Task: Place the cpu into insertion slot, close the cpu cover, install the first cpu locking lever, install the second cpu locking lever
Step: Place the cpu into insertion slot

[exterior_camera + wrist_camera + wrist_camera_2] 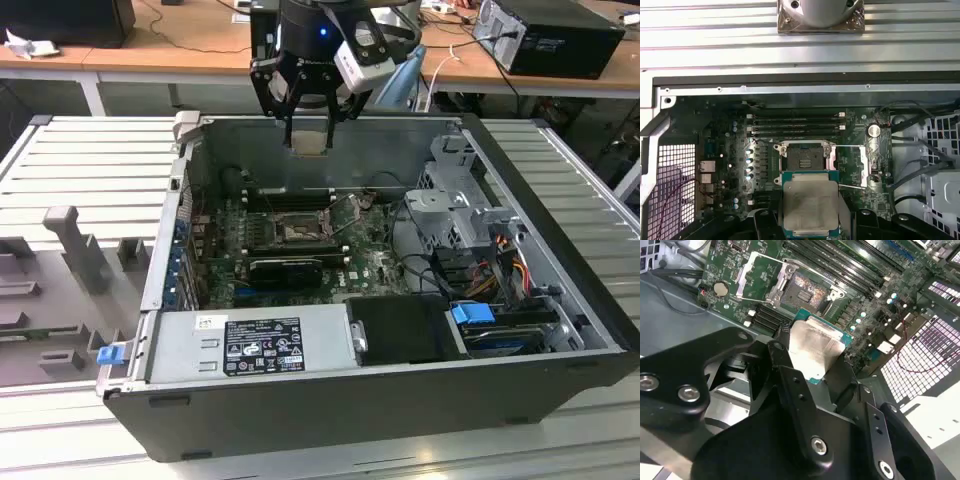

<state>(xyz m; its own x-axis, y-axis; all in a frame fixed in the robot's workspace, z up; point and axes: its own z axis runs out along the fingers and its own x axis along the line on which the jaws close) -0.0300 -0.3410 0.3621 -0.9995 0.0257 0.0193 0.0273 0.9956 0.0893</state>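
Because your gripper (310, 130) is clamped on the cpu (810, 207), held flat high above the board (856, 142), mind the offset: in the first wrist view the uncovered insertion slot (804, 157) lies below, just beyond the cpu's edge, sides parallel.

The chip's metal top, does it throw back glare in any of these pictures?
Second wrist view: the cpu has a bright, washed-out sheen across its top. First wrist view: it looks evenly dull grey, no hot spot. Exterior view: it looks pale, without glare.
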